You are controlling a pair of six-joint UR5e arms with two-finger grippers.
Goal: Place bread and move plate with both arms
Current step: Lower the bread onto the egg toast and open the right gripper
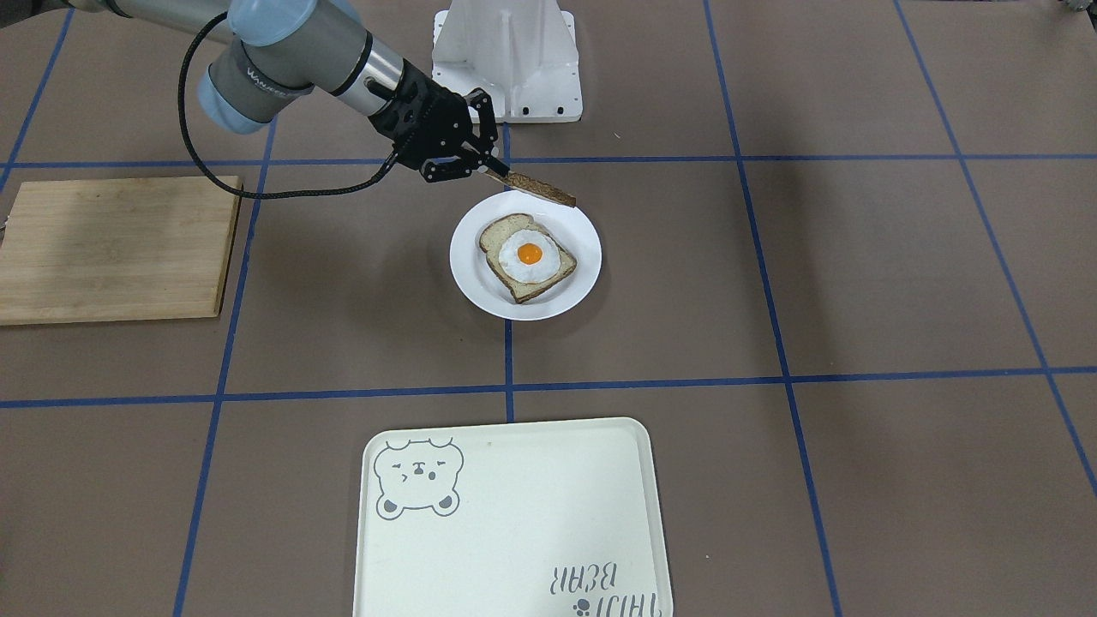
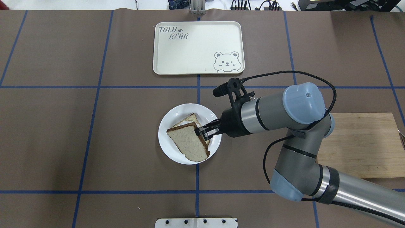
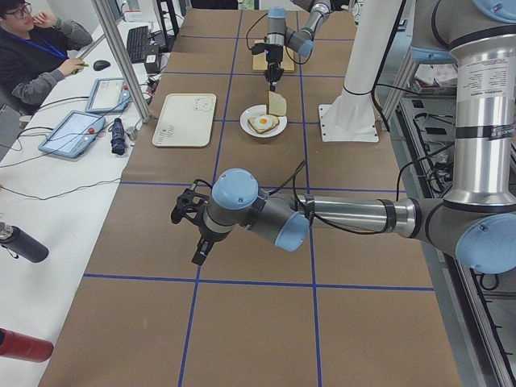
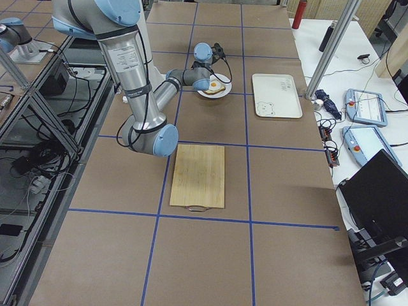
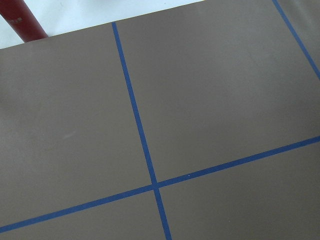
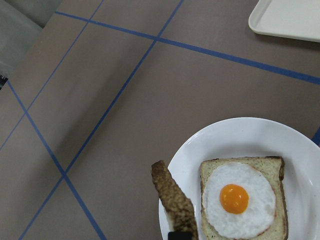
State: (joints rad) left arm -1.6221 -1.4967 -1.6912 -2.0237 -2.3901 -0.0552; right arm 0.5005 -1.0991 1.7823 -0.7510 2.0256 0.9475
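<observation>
My right gripper (image 1: 497,169) is shut on the edge of the plain bread slice (image 1: 540,188) and holds it in the air over the near rim of the white plate (image 1: 471,283). In the overhead view the bread (image 2: 186,142) hangs over the plate (image 2: 167,148) and covers most of the egg-topped slice (image 2: 191,118) lying on it. The right wrist view shows the bread's crust edge-on (image 6: 175,200) beside the egg slice (image 6: 240,197). My left gripper (image 3: 198,255) hovers over bare table far from the plate; I cannot tell whether it is open or shut.
A cream bear-print tray (image 2: 196,50) lies beyond the plate. A wooden cutting board (image 2: 360,145) lies under my right arm's side. The white base stand (image 1: 506,60) stands behind the plate. Operators' tablets and bottles line the far table edge.
</observation>
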